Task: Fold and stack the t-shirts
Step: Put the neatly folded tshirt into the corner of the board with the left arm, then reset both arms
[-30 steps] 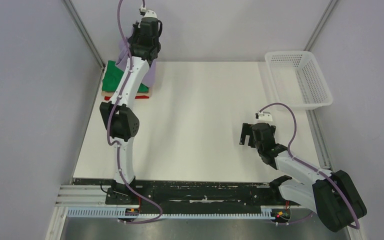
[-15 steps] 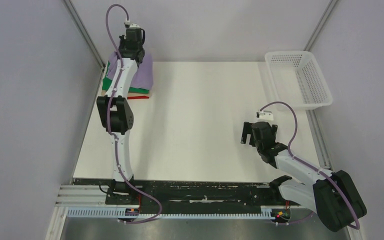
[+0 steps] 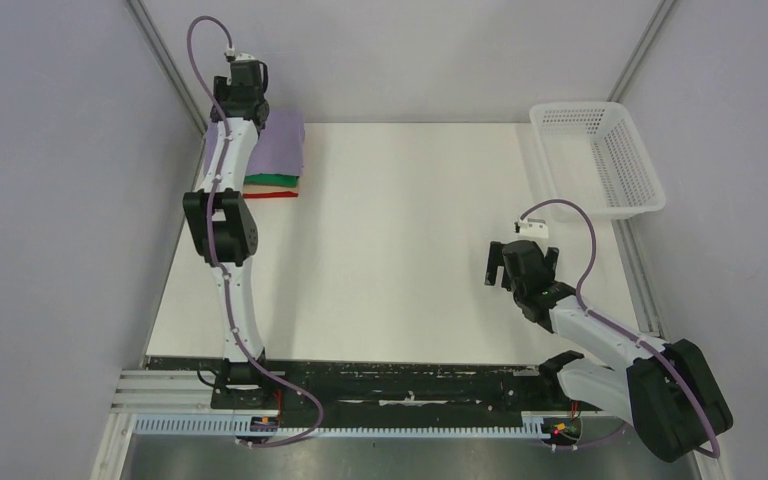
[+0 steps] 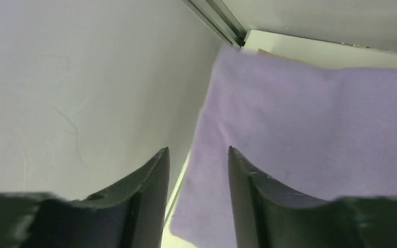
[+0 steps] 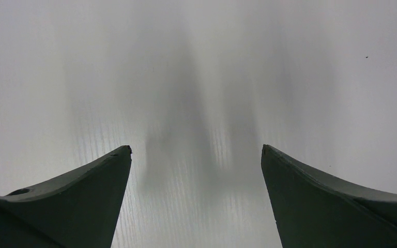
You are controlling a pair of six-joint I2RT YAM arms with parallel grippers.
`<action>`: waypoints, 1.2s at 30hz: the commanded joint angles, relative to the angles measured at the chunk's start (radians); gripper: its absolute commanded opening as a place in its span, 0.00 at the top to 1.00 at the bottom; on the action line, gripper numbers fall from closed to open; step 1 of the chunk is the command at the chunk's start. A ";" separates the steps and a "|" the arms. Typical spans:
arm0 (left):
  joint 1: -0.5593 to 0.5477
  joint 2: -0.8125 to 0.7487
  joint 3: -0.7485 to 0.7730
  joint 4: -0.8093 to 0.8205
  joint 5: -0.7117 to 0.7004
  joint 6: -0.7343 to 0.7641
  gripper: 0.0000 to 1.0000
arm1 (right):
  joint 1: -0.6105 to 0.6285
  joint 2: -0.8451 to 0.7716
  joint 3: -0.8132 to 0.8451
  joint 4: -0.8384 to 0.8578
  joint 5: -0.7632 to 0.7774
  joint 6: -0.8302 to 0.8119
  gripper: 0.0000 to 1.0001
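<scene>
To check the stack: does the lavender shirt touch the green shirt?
Touching. The top view shows the lavender shirt lying directly on the green shirt.

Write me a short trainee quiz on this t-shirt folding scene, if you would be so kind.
1. True or false: the lavender t-shirt lies on top of the stack in the far left corner of the table.
2. Which colour of folded t-shirt shows just beneath it at the near edge? A) green B) blue C) yellow
3. Fill in: the ___ gripper hangs open at the lavender t-shirt's edge, while the other hangs open over bare table.
Key: 1 true. 2 A, the green t-shirt. 3 left: the left gripper is there, and the right gripper is over the table.
</scene>
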 commanded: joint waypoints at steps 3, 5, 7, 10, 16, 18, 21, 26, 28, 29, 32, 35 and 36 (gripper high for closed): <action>0.017 -0.018 0.045 0.016 0.017 -0.105 0.01 | -0.002 0.003 0.041 -0.007 0.038 -0.013 0.02; 0.017 -0.029 0.043 -0.005 0.063 -0.144 0.00 | -0.003 0.006 0.041 -0.005 0.041 -0.013 0.02; 0.017 -0.039 0.031 -0.010 0.116 -0.198 0.00 | -0.002 0.010 0.042 -0.005 0.041 -0.011 0.02; 0.026 -0.035 0.025 -0.018 0.213 -0.267 0.00 | -0.002 0.015 0.043 -0.003 0.042 -0.014 0.02; 0.036 -0.148 -0.124 0.022 0.405 -0.445 0.00 | -0.002 -0.004 0.043 -0.004 0.039 -0.020 0.02; 0.008 -0.231 -0.240 0.073 0.424 -0.462 0.00 | -0.003 -0.020 0.044 -0.009 0.032 -0.024 0.02; 0.002 -0.433 -0.472 0.193 0.493 -0.570 0.00 | -0.002 -0.059 0.038 -0.010 0.029 -0.025 0.02; -0.119 -0.815 -0.917 0.349 0.528 -0.692 0.00 | -0.004 -0.139 0.017 0.004 0.009 -0.025 0.02; -0.188 -0.947 -1.068 0.327 0.531 -0.706 0.00 | -0.003 -0.165 0.012 0.005 -0.012 -0.025 0.02; -0.232 -1.021 -1.152 0.316 0.526 -0.706 0.00 | -0.003 -0.178 0.010 0.006 -0.021 -0.026 0.02; -0.373 -1.222 -1.404 0.325 0.464 -0.720 0.00 | -0.001 -0.202 0.010 -0.008 -0.040 -0.029 0.02; -0.478 -1.397 -1.595 0.299 0.407 -0.787 0.00 | -0.002 -0.224 0.004 -0.007 -0.043 -0.021 0.02; -0.488 -1.444 -1.649 0.276 0.405 -0.822 0.00 | -0.003 -0.230 0.000 -0.001 -0.047 -0.018 0.02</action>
